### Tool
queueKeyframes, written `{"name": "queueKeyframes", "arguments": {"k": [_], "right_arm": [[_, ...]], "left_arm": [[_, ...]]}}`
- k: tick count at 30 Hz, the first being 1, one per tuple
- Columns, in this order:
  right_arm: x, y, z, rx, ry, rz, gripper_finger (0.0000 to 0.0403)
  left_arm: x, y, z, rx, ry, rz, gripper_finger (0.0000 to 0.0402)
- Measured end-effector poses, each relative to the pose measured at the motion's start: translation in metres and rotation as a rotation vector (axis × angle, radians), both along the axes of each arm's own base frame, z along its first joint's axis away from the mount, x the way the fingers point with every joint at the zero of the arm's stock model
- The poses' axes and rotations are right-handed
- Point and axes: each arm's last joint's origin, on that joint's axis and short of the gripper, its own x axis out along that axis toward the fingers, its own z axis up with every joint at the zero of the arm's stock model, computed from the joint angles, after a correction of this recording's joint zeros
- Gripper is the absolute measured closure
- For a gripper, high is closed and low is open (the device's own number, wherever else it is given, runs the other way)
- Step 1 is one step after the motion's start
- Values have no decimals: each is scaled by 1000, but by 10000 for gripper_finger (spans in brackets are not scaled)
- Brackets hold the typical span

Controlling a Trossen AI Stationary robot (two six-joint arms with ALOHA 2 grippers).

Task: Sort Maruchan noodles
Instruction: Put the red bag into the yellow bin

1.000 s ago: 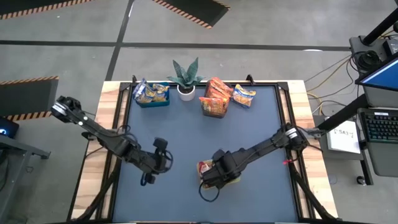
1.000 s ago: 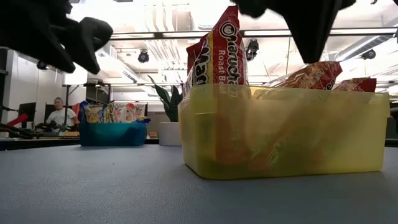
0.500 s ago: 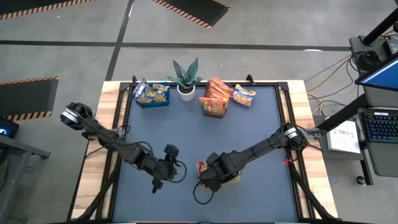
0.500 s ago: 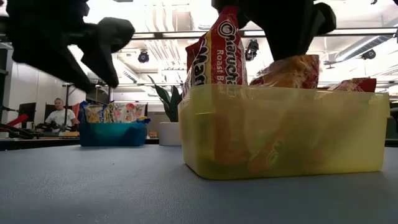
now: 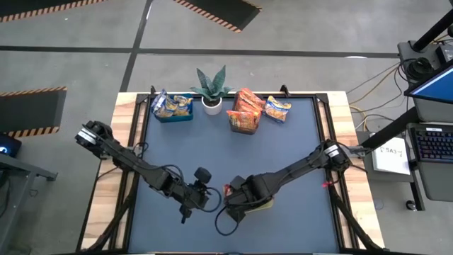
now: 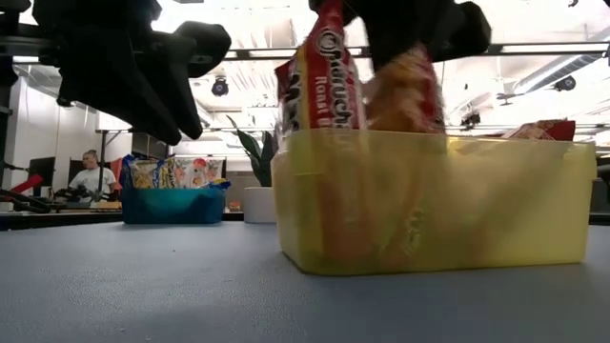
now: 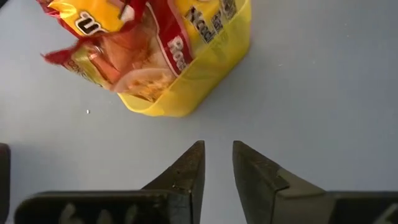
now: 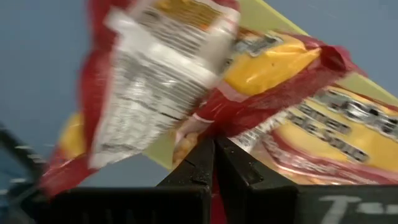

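We see the right gripper (image 8: 213, 149) over the yellow-green bin (image 6: 429, 205) at the near middle of the dark table (image 5: 297, 142), its fingers pressed together on the crimped edge of a red-and-yellow noodle packet (image 8: 168, 81). In the right wrist view the packet hangs across the frame, its printed back turned to the camera, with more packets (image 8: 336, 130) lying in the bin beyond it.

The left gripper (image 7: 217, 163) hovers just beside the bin on the left-arm side, holding nothing. Its own wrist view shows its two fingers standing a narrow gap apart over bare table, with the bin (image 7: 193, 81) and its packets just ahead.

From above, we make out both arms meeting near the table's front edge, the left gripper (image 5: 200, 191) and right gripper (image 5: 237, 198) close together, but the grip itself is hidden under the dark arms. That view also shows the far edge of the table: a blue bin (image 5: 173, 108) of yellow-and-blue packets, a potted plant (image 5: 211, 88), a dark clear bin with orange packets (image 5: 245, 112), and one more packet (image 5: 278, 110) just beside them.

The table-level view gives us what the overhead cannot: a red packet (image 6: 319, 81) standing upright in the yellow-green bin, another packet (image 6: 405, 90) raised beside it under the right gripper, and a person seated (image 6: 93, 173) in the room behind.
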Motion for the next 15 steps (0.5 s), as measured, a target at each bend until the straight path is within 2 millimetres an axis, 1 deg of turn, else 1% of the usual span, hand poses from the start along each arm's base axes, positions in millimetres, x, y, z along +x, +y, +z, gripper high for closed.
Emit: {"name": "queueKeyframes", "arguments": {"k": [4, 10, 15], "right_arm": [[2, 0, 6, 7, -50, -11, 394], [0, -3, 24, -15, -148, -27, 394], [-1, -3, 27, -24, -156, -30, 394]], "left_arm": [[0, 0, 0, -3, 1, 3, 347], [0, 0, 0, -7, 0, 6, 355], [0, 0, 0, -7, -4, 4, 357]]}}
